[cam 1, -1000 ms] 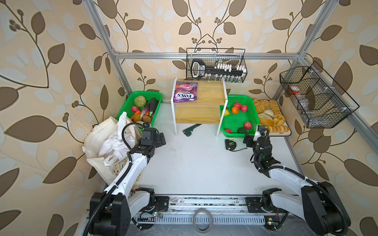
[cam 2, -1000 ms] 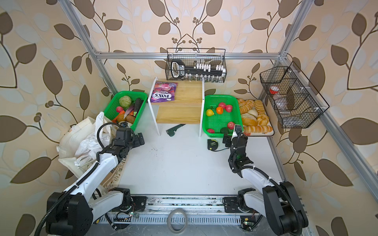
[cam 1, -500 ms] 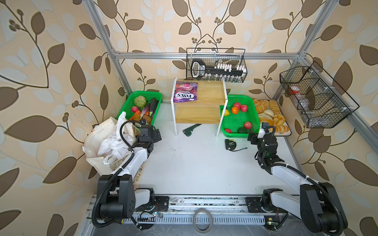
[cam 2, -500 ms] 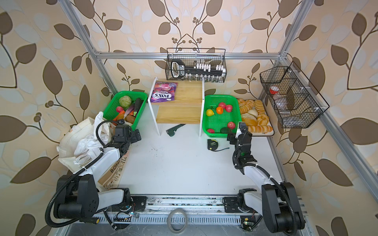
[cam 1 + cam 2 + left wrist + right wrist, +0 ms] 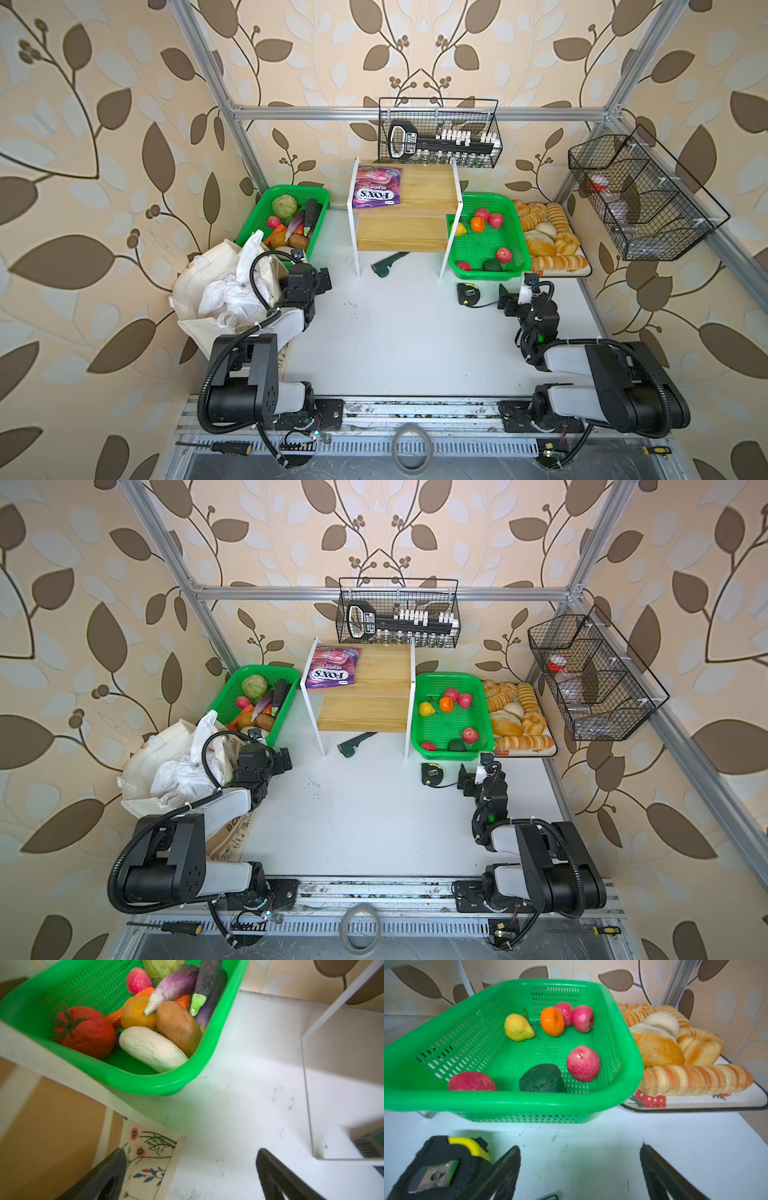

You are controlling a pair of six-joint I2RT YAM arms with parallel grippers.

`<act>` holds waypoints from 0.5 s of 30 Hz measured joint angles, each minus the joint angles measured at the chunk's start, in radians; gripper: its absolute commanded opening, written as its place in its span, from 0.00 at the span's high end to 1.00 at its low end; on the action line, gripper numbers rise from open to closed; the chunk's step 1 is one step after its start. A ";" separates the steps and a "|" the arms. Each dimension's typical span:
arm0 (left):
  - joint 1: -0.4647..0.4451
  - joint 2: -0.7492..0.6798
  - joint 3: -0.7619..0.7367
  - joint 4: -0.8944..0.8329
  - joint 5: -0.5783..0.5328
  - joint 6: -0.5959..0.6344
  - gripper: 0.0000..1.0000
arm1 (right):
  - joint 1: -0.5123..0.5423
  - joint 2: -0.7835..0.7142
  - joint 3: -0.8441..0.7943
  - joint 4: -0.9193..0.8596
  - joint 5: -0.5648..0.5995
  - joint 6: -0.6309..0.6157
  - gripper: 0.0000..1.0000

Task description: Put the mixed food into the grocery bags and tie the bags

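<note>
The left tool (image 5: pixel 191 1154), released and empty, hovers at the bench's (image 5: pixel 395 332) left edge, one finger over a corner of the tote (image 5: pixel 195 274). The plastic bag (image 5: pixel 232 291) lies crumpled on the tote, just beside the vegetable basket (image 5: pixel 145 1084). The right tool (image 5: pixel 579 1148), also released and empty, faces the fruit basket (image 5: pixel 508 1103) holding the pear (image 5: pixel 518 1026) and orange (image 5: pixel 552 1021). A tape measure (image 5: pixel 442 1159) lies beside one finger, and a bread tray (image 5: pixel 695 1103) flanks the basket. The packet (image 5: pixel 376 189) lies on the shelf (image 5: pixel 424 187) at the back edge.
</note>
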 measured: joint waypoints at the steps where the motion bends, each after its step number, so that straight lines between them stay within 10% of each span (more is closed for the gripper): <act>1: 0.000 0.011 -0.023 0.051 0.018 0.000 0.01 | 0.006 0.000 0.003 0.006 0.010 0.000 0.09; 6: -0.001 0.117 -0.143 0.321 0.054 0.007 0.01 | 0.000 0.001 0.012 0.013 0.050 0.009 0.07; 15: 0.000 0.126 -0.109 0.317 0.063 0.006 0.01 | 0.000 0.001 0.012 0.014 0.069 0.016 0.00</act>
